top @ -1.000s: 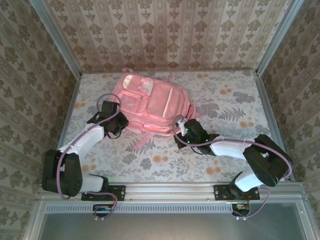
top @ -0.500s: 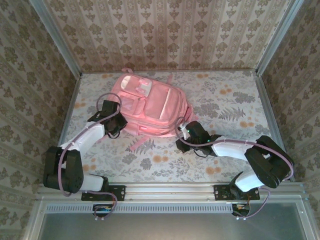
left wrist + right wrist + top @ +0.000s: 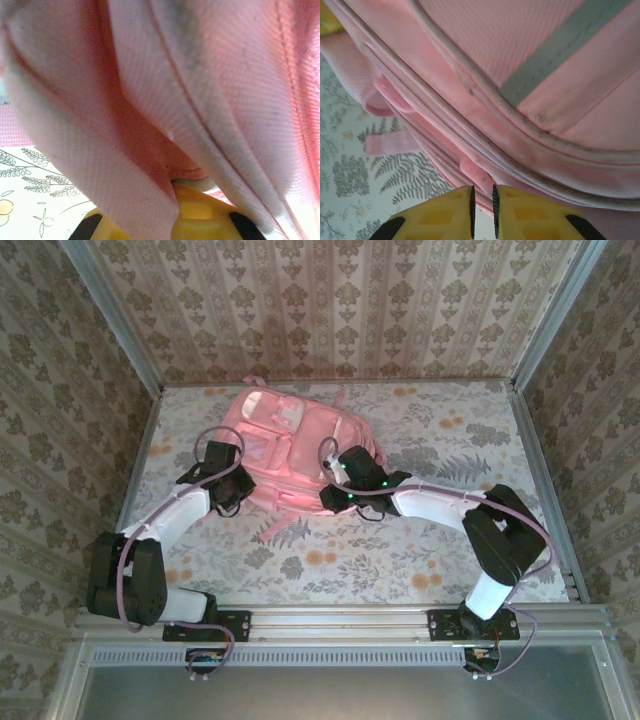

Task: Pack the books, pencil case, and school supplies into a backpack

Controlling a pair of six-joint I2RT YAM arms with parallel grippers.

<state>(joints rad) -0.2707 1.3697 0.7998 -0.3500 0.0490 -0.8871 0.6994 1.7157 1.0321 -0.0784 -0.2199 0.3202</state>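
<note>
Top cam, backpack (image 3: 300,440): big pink bag lying flat on floral table (image 3: 440,540), left of centre, pockets facing up.
Top cam, L gripper (image 3: 236,498): at bag's near-left edge, touching it; jaws hidden under wrist from here.
Top cam, R gripper (image 3: 331,499): at bag's near edge, arm stretched across table from the right.
Top cam, strap (image 3: 280,527): pink, pokes out onto table from bag's near edge, btwn the two grippers.
L wrist cam, backpack (image 3: 210,75): pink fabric folds v. close to lens, hanging over the fingers.
L wrist cam, L gripper (image 3: 160,225): closed tight; yellow fingers (image 3: 205,222) w/ a fold of bag fabric running down btwn them, so pinching the backpack.
L wrist cam, table (image 3: 30,195): a bit of it bottom-left.
R wrist cam, backpack (image 3: 485,60): seams + piping run diagonally, grey stripe (image 3: 560,50) upper right.
R wrist cam, R gripper (image 3: 482,210): nearly closed, thin slit btwn yellow fingers (image 3: 445,212); tips right at bag's lower seam, pink seen in slit; can't tell if fabric is actually gripped.
R wrist cam, strap (image 3: 390,143): flat on table (image 3: 365,185), left of fingers.
</note>
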